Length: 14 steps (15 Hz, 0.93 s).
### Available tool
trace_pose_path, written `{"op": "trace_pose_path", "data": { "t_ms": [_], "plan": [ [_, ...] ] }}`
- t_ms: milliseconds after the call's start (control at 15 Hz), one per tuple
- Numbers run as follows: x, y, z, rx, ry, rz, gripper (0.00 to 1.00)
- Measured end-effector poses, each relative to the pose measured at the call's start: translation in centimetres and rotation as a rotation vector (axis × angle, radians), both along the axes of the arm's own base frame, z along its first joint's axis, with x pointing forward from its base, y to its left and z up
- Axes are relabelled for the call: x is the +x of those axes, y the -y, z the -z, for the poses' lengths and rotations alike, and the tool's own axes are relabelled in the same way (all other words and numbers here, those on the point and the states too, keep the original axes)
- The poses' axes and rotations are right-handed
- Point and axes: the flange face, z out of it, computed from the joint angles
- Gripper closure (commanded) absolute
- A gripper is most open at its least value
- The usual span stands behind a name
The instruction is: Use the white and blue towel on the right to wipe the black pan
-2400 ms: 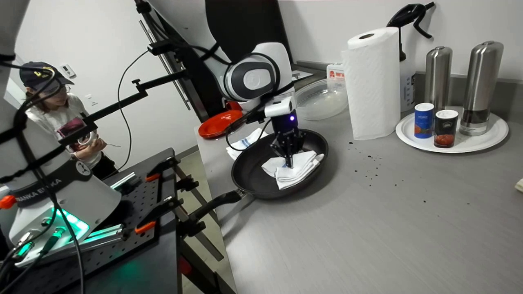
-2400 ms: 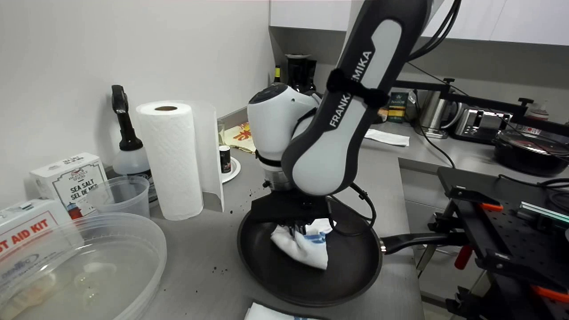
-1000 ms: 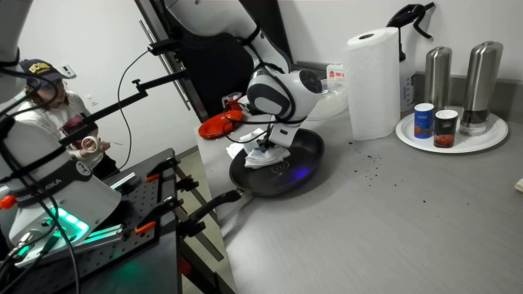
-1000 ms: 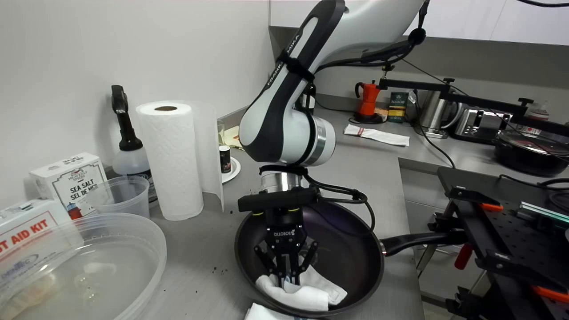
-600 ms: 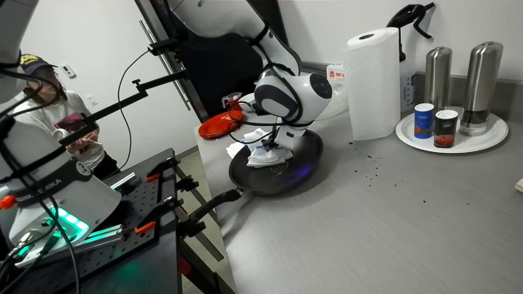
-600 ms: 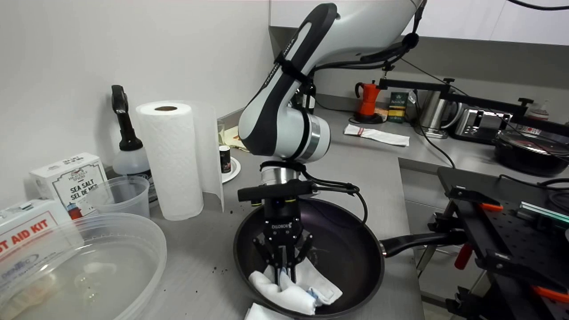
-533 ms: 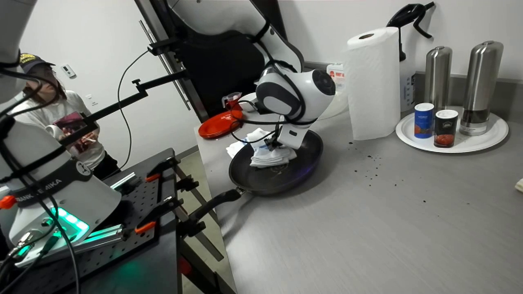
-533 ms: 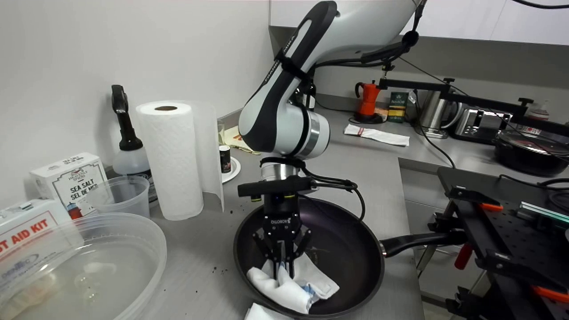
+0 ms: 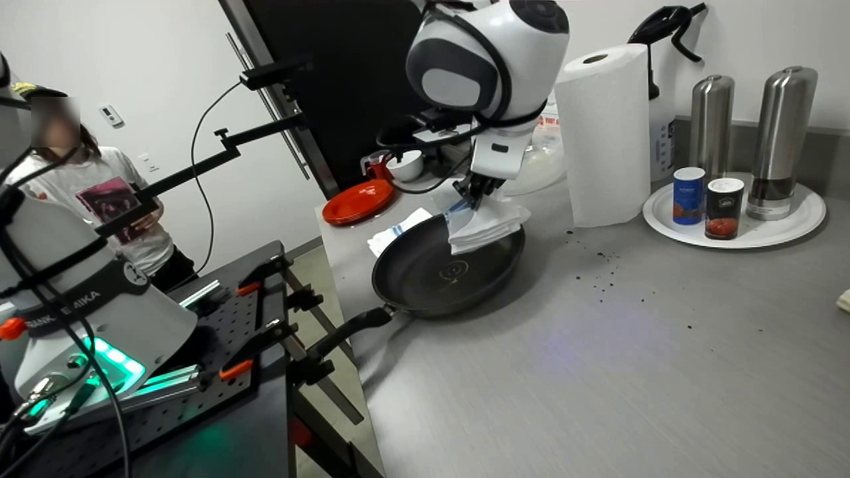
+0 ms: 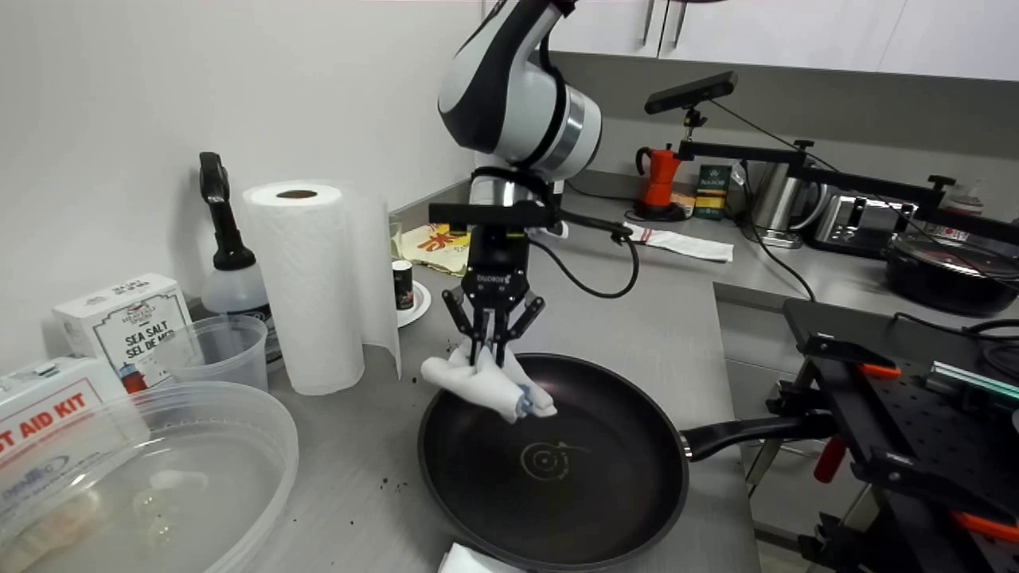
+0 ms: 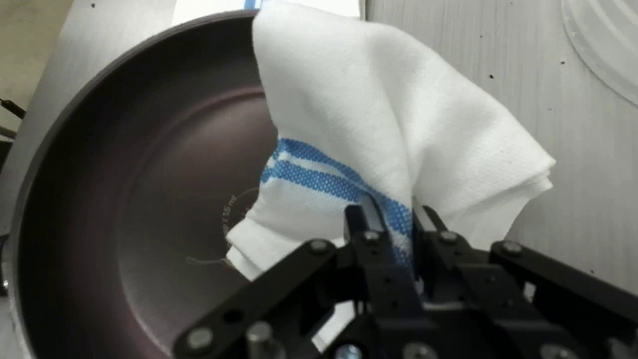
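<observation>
The black pan [image 9: 431, 292] sits on the counter with its handle towards the robot base; it also shows in an exterior view [image 10: 581, 485] and the wrist view [image 11: 169, 189]. My gripper [image 9: 475, 196] is shut on the folded white towel with blue stripes [image 9: 485, 226]. In an exterior view the gripper [image 10: 487, 356] holds the towel [image 10: 486, 390] raised above the pan's rim, partly past its edge. In the wrist view the fingers [image 11: 394, 214] pinch the blue stripe of the towel [image 11: 339, 99]. The pan's bottom is mostly visible, with a ring-shaped mark.
A second white and blue towel [image 9: 398, 232] lies beside the pan. Red plates [image 9: 358, 201], a paper towel roll [image 9: 605, 139], and a white plate [image 9: 807, 219] with shakers and grinders stand around. A clear plastic container [image 10: 271, 477] is near the pan. Dark crumbs dot the counter.
My gripper has wiped across the pan towards the second towel's side, then lifted the towel up out of the pan and over its rim. The pan has barely moved.
</observation>
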Motion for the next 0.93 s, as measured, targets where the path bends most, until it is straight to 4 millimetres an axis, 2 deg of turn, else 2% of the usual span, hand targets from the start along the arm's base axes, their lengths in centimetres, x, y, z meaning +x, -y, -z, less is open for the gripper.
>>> {"op": "trace_pose_path", "data": {
  "t_ms": [200, 400, 733, 933],
  "plan": [
    [-1.1, 2.2, -3.9, -0.111, 0.076, 0.041, 0.96],
    [-3.3, 5.1, -5.9, -0.259, 0.128, 0.085, 0.96],
    [-7.4, 10.6, -5.0, -0.520, 0.139, 0.089, 0.96],
    [-9.5, 13.4, -4.0, -0.603, 0.127, 0.079, 0.96]
  ]
}}
